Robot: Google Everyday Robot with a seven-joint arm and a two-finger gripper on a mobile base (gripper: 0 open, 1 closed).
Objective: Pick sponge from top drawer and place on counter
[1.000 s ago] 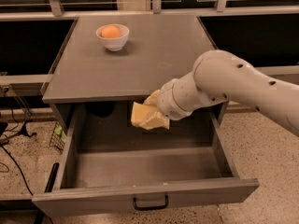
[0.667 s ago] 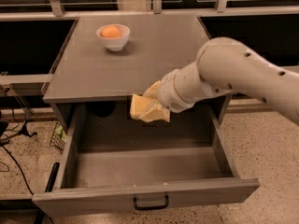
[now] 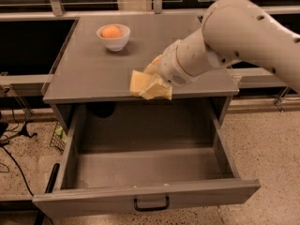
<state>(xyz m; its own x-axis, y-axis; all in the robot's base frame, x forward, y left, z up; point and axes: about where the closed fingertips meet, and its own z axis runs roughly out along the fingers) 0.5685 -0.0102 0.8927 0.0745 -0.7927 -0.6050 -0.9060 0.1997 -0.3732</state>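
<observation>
The top drawer (image 3: 197, 191) is pulled wide open below the counter (image 3: 89, 71), and its inside shows nothing in it. My gripper (image 3: 149, 86) hangs over the counter's front edge, above the drawer's back part. It is shut on the pale yellow sponge (image 3: 137, 82), which sticks out to the left between the yellowish fingers (image 3: 158, 92). The sponge is held just above the counter's front edge; I cannot tell if it touches the surface. The white arm reaches in from the upper right.
A white bowl (image 3: 113, 42) holding a round orange fruit (image 3: 111, 31) stands at the back left of the counter. The drawer front carries a small black handle (image 3: 151, 204). Cables and a black stand lie on the floor at the left.
The gripper has risen with the sponge from over the open drawer to the level of the counter's front edge. The drawer and bowl have not moved.
</observation>
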